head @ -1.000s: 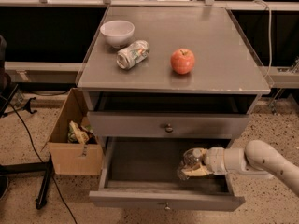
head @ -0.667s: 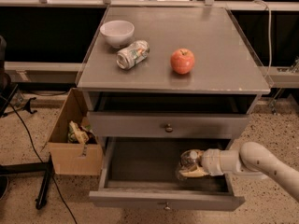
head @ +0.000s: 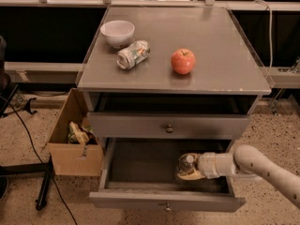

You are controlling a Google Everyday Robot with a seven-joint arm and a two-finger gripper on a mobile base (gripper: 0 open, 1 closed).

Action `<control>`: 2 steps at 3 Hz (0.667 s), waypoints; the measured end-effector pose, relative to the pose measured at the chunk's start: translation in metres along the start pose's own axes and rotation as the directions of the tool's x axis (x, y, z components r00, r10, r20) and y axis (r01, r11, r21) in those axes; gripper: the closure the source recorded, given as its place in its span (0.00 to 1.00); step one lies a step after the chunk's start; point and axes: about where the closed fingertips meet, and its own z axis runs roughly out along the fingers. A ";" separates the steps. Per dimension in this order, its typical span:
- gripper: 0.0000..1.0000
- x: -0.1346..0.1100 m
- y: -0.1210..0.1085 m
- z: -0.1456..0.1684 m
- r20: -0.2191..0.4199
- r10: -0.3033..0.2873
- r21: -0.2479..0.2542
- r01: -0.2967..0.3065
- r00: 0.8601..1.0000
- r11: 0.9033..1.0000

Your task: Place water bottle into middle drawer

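Grey wood frames the middle drawer (head: 140, 201), pulled fully out, with the gripper (head: 186, 170) reaching into it from the right. The claw is closed around the water bottle (head: 183, 162), which sits inside the drawer toward its right side, white cap up. Left of the claw the drawer floor lies open all the way to the left wall. The front lip is just below it and the right wall is near, behind the wrist. Directly above the claw hangs the shut upper drawer (head: 140, 124). Higher up on the cabinet top are an apple (head: 183, 61), a crushed can (head: 133, 54) and a white bowl (head: 117, 32). Far left of the claw stands a cardboard box (head: 70, 156).
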 end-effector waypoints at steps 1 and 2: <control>1.00 0.002 0.001 0.002 -0.003 0.005 -0.003 -0.005 1.000 1.000; 1.00 0.004 0.002 0.003 -0.004 0.015 -0.007 -0.015 1.000 1.000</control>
